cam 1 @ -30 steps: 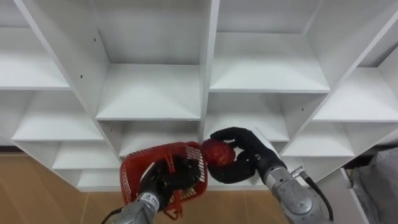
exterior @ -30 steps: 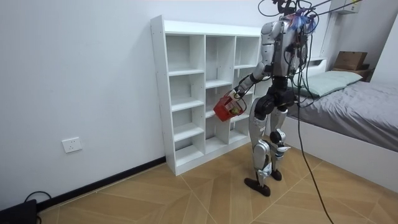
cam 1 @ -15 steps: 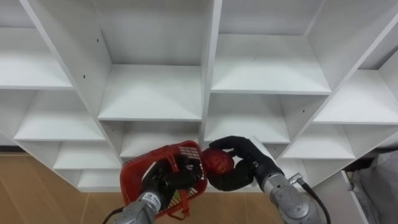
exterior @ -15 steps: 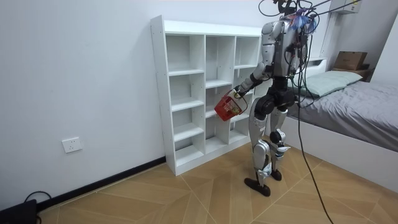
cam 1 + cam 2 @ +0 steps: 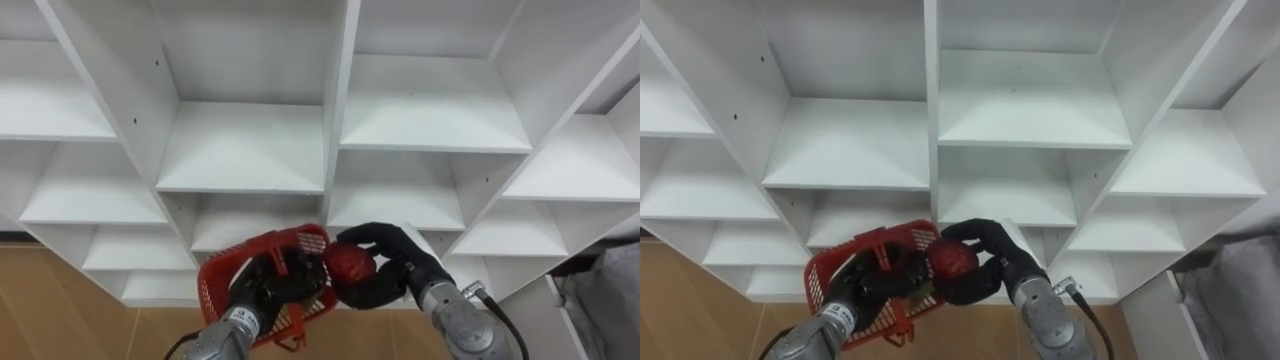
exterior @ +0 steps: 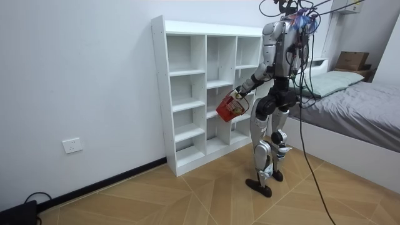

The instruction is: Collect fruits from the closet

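You face the white closet [image 5: 240, 150], its open-fronted compartments spreading above both hands. Your left hand [image 5: 262, 292] curls round the red basket [image 5: 222, 278], which tilts its mouth toward the shelves, long axis rising rightward. Your right hand [image 5: 398, 262] wraps its fingers round the round red fruit [image 5: 350, 266], right at the basket's right rim.

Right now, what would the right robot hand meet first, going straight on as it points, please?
With its red fruit, likely the red basket in the left robot hand; depth unclear.
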Available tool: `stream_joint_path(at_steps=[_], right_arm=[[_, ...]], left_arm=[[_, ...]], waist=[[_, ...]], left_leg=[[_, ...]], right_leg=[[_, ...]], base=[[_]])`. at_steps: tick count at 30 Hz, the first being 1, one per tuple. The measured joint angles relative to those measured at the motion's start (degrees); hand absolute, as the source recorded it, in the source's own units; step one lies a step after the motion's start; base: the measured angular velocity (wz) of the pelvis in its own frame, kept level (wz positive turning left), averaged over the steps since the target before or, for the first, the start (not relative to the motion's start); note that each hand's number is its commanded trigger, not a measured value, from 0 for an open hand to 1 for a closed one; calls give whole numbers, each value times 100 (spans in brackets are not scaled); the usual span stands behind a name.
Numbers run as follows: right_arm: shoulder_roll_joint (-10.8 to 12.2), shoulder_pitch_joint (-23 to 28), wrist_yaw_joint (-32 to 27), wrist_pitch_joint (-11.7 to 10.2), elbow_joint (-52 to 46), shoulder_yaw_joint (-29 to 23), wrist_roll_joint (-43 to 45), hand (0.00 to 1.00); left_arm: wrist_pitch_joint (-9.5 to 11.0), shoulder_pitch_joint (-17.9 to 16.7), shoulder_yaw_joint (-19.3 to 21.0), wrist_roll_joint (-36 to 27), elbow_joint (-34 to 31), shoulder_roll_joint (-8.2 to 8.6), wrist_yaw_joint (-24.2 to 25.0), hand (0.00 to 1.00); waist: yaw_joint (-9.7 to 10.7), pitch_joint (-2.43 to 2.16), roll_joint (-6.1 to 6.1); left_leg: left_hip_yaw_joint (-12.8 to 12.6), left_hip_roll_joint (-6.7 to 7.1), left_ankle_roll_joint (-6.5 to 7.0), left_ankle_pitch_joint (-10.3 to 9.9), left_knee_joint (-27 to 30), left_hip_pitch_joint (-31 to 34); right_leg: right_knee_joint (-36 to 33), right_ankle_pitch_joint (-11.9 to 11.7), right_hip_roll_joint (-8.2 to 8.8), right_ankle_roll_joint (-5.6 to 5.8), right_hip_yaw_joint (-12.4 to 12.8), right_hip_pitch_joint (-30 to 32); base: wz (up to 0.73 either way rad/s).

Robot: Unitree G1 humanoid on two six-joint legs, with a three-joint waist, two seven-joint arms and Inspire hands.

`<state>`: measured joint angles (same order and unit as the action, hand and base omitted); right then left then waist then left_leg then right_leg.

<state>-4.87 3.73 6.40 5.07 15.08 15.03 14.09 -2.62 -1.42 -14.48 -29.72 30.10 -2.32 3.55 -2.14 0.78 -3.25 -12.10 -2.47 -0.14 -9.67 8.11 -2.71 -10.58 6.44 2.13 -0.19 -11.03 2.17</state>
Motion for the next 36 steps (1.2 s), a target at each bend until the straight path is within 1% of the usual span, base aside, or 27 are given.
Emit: stream_joint_path(at_steps=[4, 11, 20, 25, 36], right_arm=[[0, 0, 0, 5, 27, 2, 83, 100], [6, -52, 1, 5, 269, 0, 210, 100], [27, -95, 1, 4, 268, 1, 210, 100], [25, -103, 0, 5, 270, 0, 212, 100], [19, -104, -21, 4, 270, 4, 249, 100]], left_arm=[[0, 0, -26, 5, -43, 1, 112, 100], [0, -5, -47, 10, -44, -11, 217, 100], [0, -5, -137, 10, -87, -35, 235, 100], [0, -8, -139, 8, -89, -35, 349, 100], [1, -57, -151, 6, -87, -35, 420, 100]], waist=[[0, 7, 15], [-4, 43, 76], [-11, 39, 79], [-7, 37, 75], [-20, 19, 61]], left_leg=[[1, -2, -2, -2, -2, -7], [6, -5, -2, -4, -2, 1], [16, -5, -2, -4, -1, 14], [56, -4, -2, -3, 10, 20], [54, 1, 0, -2, 63, 10]], right_leg=[[-3, -1, -3, -1, -4, -3], [-5, -1, -4, -1, -8, -2], [-5, -1, -3, -1, -14, 4], [-6, -1, 0, -2, -17, 3], [-34, 0, 15, -2, -11, -19]], base=[[0], [0], [0], [0], [0]])
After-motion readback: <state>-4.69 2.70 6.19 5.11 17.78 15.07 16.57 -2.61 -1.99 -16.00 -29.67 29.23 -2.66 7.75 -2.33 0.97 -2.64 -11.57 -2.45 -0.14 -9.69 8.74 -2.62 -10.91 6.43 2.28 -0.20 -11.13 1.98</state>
